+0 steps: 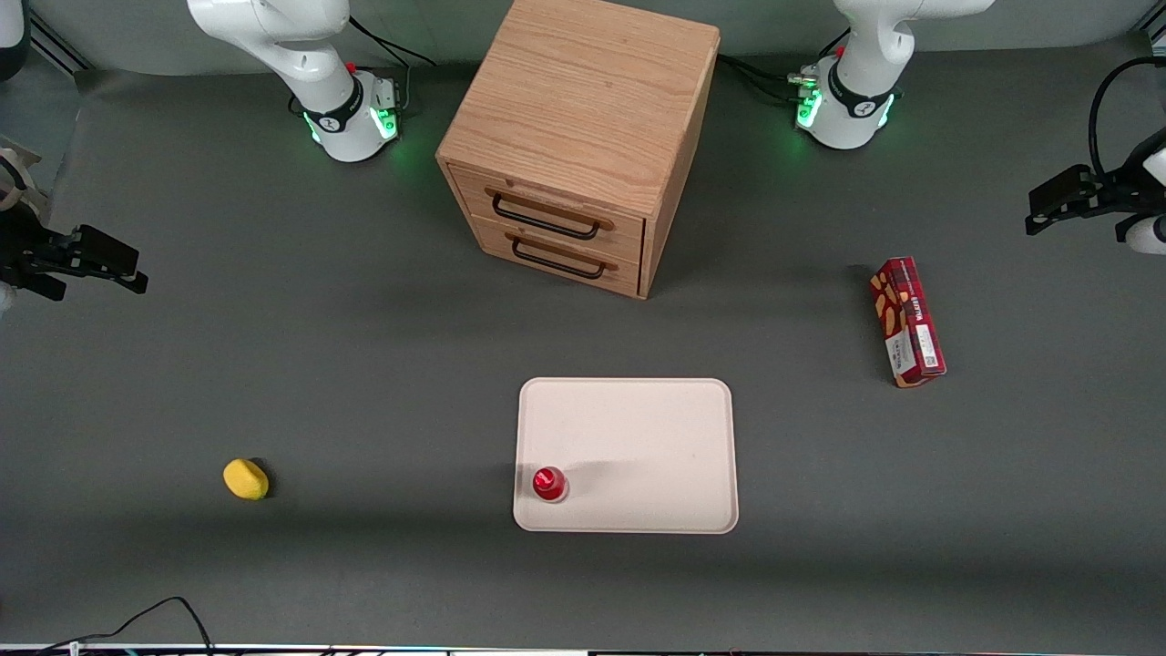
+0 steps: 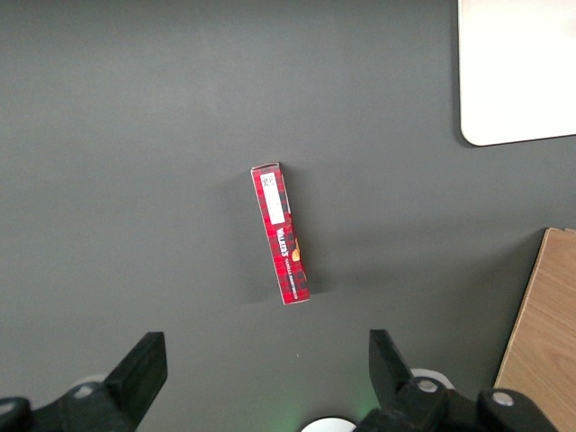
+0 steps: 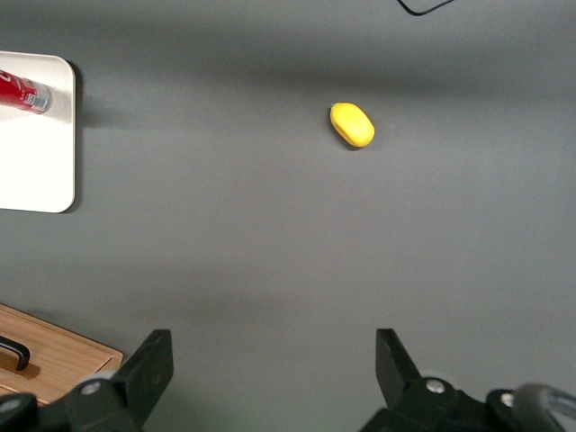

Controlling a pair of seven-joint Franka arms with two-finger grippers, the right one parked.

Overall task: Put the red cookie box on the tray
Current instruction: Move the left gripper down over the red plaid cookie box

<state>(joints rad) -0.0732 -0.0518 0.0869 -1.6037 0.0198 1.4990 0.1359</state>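
The red cookie box (image 1: 908, 321) lies flat on the grey table toward the working arm's end, apart from the tray. It is a long slim plaid carton and also shows in the left wrist view (image 2: 283, 236). The cream-white tray (image 1: 638, 428) lies near the table's middle, nearer to the front camera than the cabinet; its corner shows in the left wrist view (image 2: 517, 72). The left arm's gripper (image 1: 1048, 205) hangs high over the table's working-arm end, farther from the front camera than the box. It (image 2: 265, 360) is open and empty, well above the box.
A small red-capped bottle (image 1: 549, 483) stands on the tray's corner nearest the front camera. A wooden drawer cabinet (image 1: 583, 137) stands at the table's middle, farther from the front camera than the tray. A yellow lump (image 1: 246, 479) lies toward the parked arm's end.
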